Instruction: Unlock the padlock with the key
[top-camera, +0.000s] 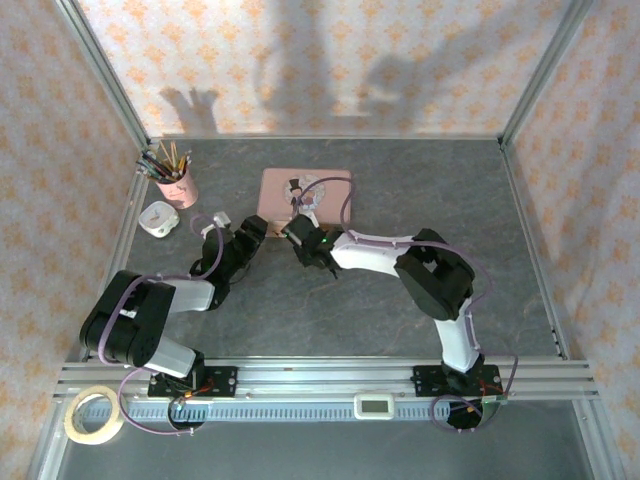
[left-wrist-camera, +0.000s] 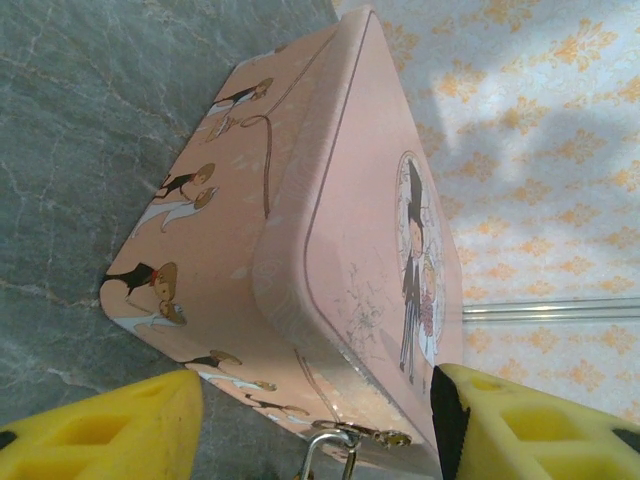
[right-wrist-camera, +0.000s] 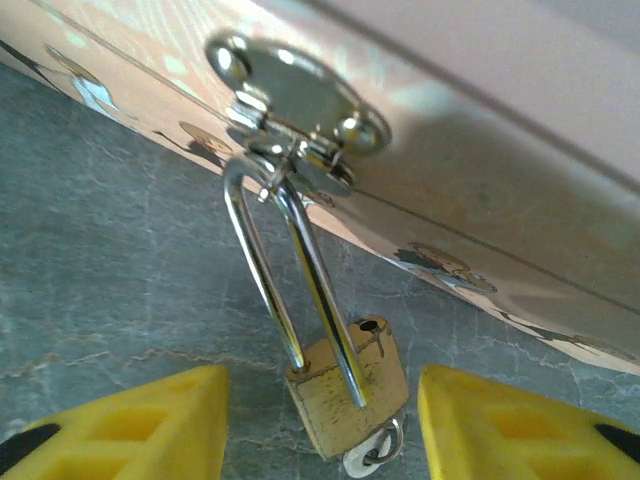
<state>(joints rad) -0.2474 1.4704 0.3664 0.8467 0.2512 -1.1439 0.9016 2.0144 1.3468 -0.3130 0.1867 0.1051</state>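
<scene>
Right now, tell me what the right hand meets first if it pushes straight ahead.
Probably the brass padlock, hanging from the pink tin's hasp between the right hand's open fingers; depth unclear.

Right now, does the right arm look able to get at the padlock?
Probably yes. In the right wrist view the padlock is hooked on the pink tin's clasp, and its brass body sits right in the gap of the open right gripper, with nothing blocking the way.

One pink tin (top-camera: 285, 185), one padlock (right-wrist-camera: 345, 395), one pencil cup (top-camera: 178, 188), one tape roll (top-camera: 72, 420), one white container (top-camera: 158, 218)
</scene>
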